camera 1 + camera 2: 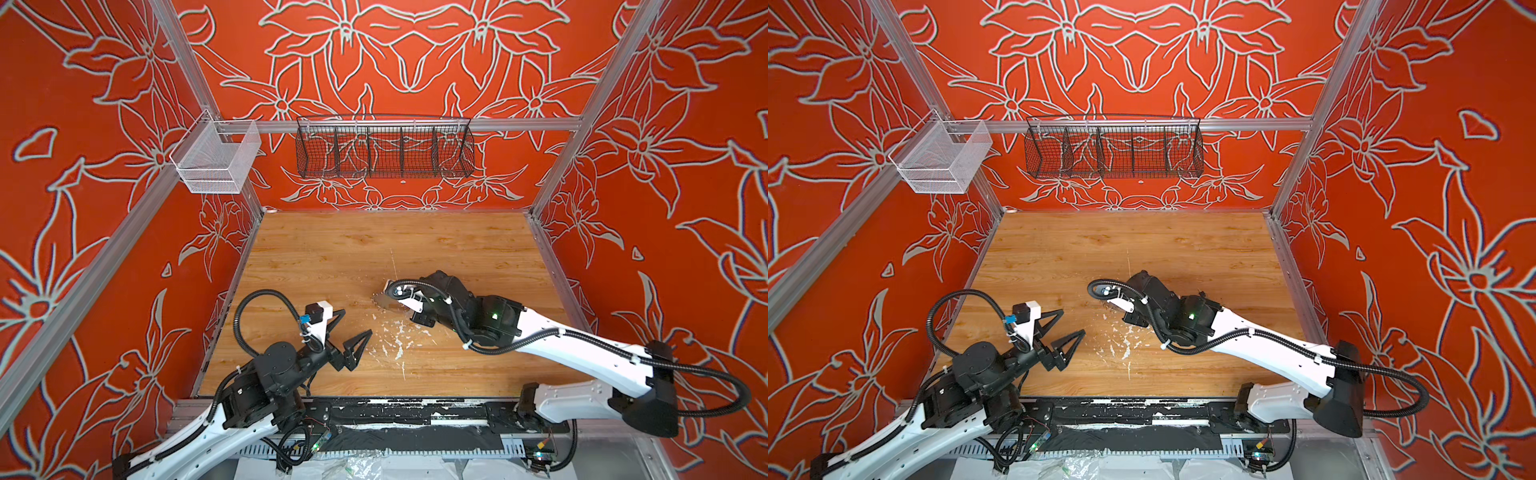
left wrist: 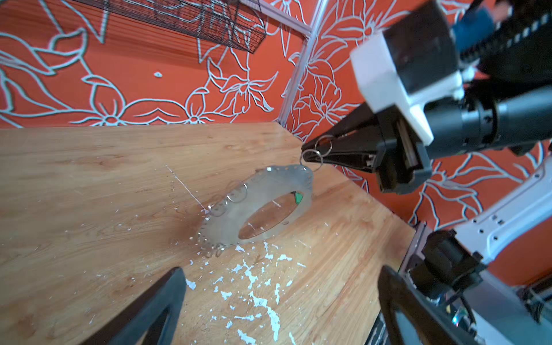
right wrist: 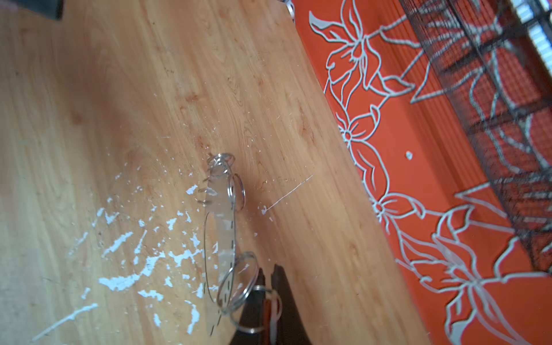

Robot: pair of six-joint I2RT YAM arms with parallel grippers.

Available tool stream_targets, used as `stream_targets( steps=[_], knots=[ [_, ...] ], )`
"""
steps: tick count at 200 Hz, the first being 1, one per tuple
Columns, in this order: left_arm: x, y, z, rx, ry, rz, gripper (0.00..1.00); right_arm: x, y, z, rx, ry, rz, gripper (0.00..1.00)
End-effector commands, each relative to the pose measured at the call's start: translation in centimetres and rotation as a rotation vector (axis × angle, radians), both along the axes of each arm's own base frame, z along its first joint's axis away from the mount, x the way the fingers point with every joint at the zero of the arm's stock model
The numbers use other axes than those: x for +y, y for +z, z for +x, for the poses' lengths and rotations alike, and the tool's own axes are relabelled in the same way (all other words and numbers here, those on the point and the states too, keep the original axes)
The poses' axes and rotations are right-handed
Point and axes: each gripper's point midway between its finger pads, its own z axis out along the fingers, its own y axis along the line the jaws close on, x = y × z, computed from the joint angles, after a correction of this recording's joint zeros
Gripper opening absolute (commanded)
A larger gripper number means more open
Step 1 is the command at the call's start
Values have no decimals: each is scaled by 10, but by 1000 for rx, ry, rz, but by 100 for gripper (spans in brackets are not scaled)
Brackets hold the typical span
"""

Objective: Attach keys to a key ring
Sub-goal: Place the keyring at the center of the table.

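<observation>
The key ring [image 2: 227, 227] is a flat grey oval hoop with small wire split rings on its rim. It stands tilted: one end rests on the wooden table [image 2: 89, 185], the other hangs by linked split rings [image 2: 312, 159] from my right gripper [image 2: 304, 148]. In the right wrist view the right gripper [image 3: 268, 270] is shut, with an orange-red key [image 3: 268, 307] between its fingers and a split ring looped round it. A bit of the green key [image 2: 298, 197] shows through the hoop's hole. My left gripper [image 1: 356, 322] stands wide open and holds nothing, just left of the key ring [image 1: 384, 300].
White paint flecks [image 1: 399, 340] spot the table between the arms. A black wire basket [image 1: 384, 151] hangs on the back rail and a white mesh basket [image 1: 216, 160] on the left wall. Patterned orange walls close in three sides.
</observation>
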Motion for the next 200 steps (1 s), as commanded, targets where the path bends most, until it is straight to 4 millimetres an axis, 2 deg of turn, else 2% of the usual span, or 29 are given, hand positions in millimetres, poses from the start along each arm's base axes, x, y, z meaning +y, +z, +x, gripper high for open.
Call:
stream_targets(
  steps=[1,25,53,88,117,159,200],
  knots=[
    [-20,19,-7,-122,-113,33,96,-2,32,-4,79,-105,282,0],
    [-34,13,-9,-166,-179,101,96,-1,22,-19,163,-63,355,0],
    [-29,9,1,-161,-121,123,96,-7,3,-28,184,-48,404,0],
    [-13,2,10,-73,-12,95,96,-12,-25,-25,172,-79,389,0],
    [13,-2,20,11,142,58,97,9,-34,-28,226,-21,378,0],
    [43,3,23,26,273,13,98,53,-30,-45,343,145,402,0],
    [57,8,18,4,301,-22,98,69,-34,-53,366,188,406,0]
  ],
)
